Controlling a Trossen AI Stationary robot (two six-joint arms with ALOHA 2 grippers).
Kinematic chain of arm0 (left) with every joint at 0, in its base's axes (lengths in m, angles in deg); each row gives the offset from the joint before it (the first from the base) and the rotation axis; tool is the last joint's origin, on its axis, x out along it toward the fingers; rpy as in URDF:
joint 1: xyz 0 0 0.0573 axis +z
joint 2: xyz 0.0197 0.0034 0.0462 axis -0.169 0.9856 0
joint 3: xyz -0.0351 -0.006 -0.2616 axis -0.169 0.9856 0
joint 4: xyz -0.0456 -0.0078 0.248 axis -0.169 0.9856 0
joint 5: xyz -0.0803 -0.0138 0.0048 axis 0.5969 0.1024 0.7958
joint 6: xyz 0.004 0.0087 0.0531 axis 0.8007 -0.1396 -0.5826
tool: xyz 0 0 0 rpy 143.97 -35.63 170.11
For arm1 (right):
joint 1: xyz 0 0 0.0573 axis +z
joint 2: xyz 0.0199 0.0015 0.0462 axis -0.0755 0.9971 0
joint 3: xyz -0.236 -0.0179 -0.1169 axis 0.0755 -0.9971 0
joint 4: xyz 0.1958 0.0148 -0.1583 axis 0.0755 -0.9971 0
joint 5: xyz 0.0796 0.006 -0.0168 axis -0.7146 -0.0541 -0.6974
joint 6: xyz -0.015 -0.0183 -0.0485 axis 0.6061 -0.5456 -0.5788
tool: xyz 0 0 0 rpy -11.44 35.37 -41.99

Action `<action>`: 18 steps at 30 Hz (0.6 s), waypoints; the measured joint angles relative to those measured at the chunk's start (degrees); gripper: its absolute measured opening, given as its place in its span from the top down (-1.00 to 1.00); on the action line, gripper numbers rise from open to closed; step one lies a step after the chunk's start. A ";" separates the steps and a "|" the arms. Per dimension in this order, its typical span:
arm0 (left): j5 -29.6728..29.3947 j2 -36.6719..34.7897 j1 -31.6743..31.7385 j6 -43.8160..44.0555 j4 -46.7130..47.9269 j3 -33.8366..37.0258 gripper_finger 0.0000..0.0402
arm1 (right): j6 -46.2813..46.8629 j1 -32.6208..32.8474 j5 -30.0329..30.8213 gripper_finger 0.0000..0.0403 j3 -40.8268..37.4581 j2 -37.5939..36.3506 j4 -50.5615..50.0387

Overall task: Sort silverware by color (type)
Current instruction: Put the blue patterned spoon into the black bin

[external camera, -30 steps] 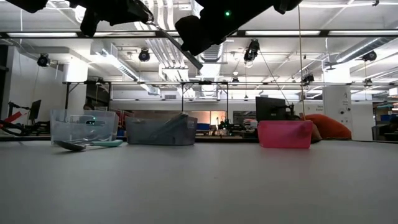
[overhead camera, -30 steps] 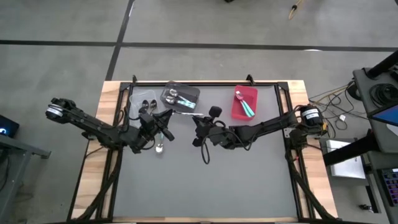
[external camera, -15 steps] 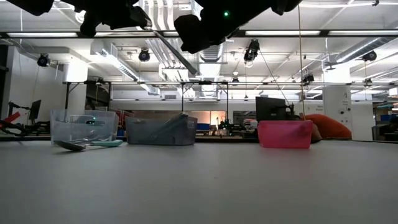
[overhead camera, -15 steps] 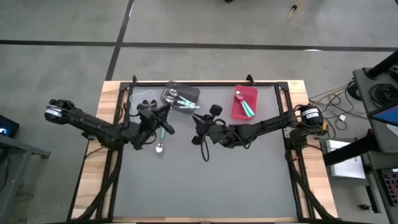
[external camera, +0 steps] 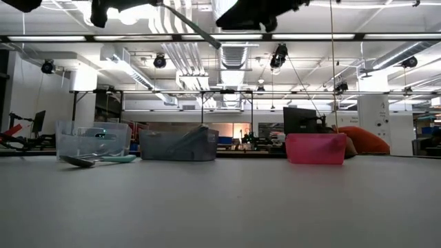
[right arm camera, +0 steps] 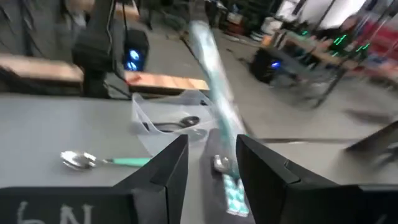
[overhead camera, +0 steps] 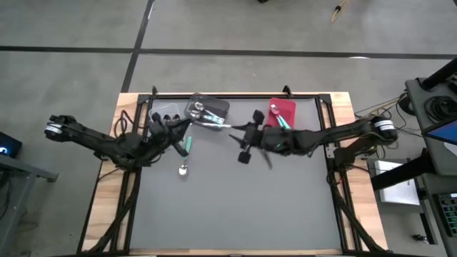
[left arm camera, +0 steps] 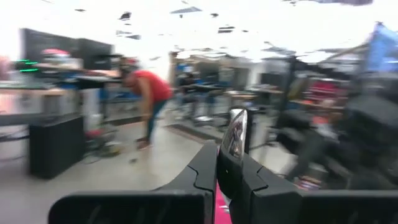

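Note:
A thin spoon [overhead camera: 214, 123] with a silver bowl hangs over the table between both arms; its handle colour is blurred. My left gripper [overhead camera: 186, 127] comes from the table's left and is shut on it. My right gripper [overhead camera: 238, 134] faces it from the right and is open. The spoon's blurred shaft [right arm camera: 214, 93] runs through the gap between its fingers. A teal-handled spoon [overhead camera: 187, 153] lies flat on the mat below the left gripper. In the low view it lies in front of the clear bin [external camera: 93, 140]. My left gripper pinches the spoon's bowl [left arm camera: 229, 163] between its two shut fingers, coming about level from the table's left, along the spoon. The handle [left arm camera: 237, 132] stands out past the fingertips. The spoon is lifted well clear of the table [external camera: 193, 27]. My right gripper: I cannot tell whether its fingers touch the shaft.
Three bins stand along the far edge. The clear bin [overhead camera: 166, 113] holds black spoons, the dark grey bin [overhead camera: 211, 108] silver ones, and the red bin [overhead camera: 284, 108] teal-handled ones. The grey mat's near half [overhead camera: 235, 207] is free. A person in a red top [left arm camera: 152, 93] stands beyond the table.
My right gripper has drawn back toward the table's right edge and risen. My left gripper has risen and moved a little toward the far left, carrying the spoon higher above the table. The teal-handled spoon on the mat has stayed put.

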 joint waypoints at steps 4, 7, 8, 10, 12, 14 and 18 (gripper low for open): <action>4.68 -3.45 -0.02 0.79 0.14 2.91 1.00 | 8.39 -3.51 -11.52 0.36 -8.47 -5.92 7.21; 7.61 -6.08 0.02 2.53 -0.15 5.39 1.00 | 14.99 -5.28 -19.36 0.36 -14.72 -8.97 14.16; 8.82 -6.87 0.02 3.37 -0.81 6.26 1.00 | 17.20 -5.92 -21.29 0.36 -16.36 -9.74 16.63; 10.77 -7.96 0.02 4.70 -3.65 7.93 1.00 | 21.36 -7.08 -23.67 0.36 -19.13 -10.60 20.09; 11.84 -8.61 0.02 5.07 -6.85 9.49 1.00 | 25.06 -7.99 -26.05 0.36 -20.55 -10.38 23.62; 12.01 -8.60 0.02 5.19 -10.45 10.76 1.00 | 28.08 -8.49 -27.89 0.36 -21.12 -9.40 26.11; 11.78 -8.07 0.25 5.42 -14.30 12.05 1.00 | 31.82 -9.20 -27.74 0.36 -21.11 -6.67 32.36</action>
